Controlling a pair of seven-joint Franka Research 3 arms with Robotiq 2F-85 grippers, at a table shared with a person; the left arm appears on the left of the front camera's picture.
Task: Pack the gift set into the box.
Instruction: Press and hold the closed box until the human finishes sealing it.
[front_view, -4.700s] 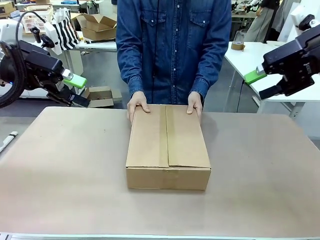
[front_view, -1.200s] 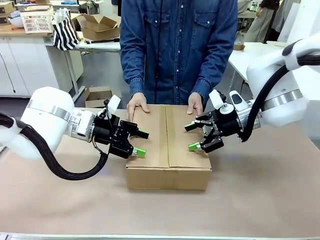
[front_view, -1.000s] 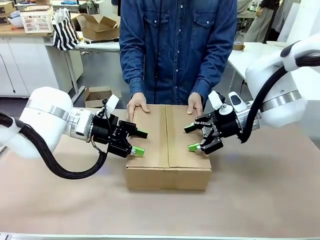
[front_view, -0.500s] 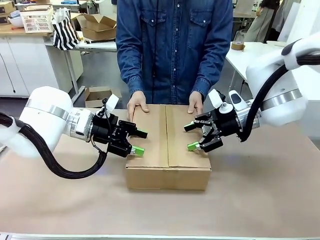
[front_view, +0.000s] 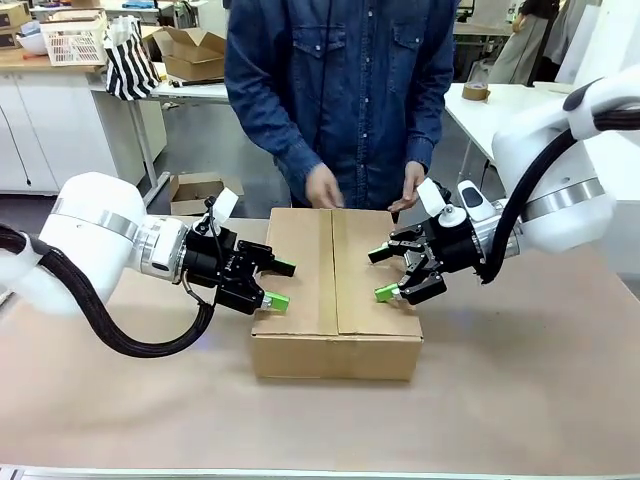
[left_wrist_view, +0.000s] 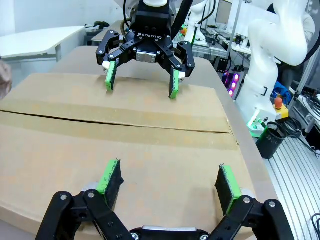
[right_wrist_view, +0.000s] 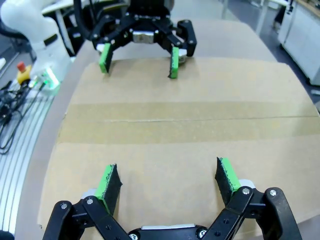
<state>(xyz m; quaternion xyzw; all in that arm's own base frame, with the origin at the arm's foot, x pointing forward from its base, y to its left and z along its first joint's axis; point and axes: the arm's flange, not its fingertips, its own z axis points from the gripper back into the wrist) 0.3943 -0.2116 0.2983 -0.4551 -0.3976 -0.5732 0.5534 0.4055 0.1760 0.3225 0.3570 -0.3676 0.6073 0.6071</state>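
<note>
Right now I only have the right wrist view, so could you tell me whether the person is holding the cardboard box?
Observer: No. In the front view one hand and the other hand hang just beyond the far edge of the cardboard box, off its top.
Operator: Thank you. And where does my gripper sit from the front?
Observer: The right gripper is open over the box's right edge, low above the top. I cannot tell whether a pad touches.
Operator: And the other arm?
Observer: The left gripper is open over the opposite edge, at about the same height.
</note>
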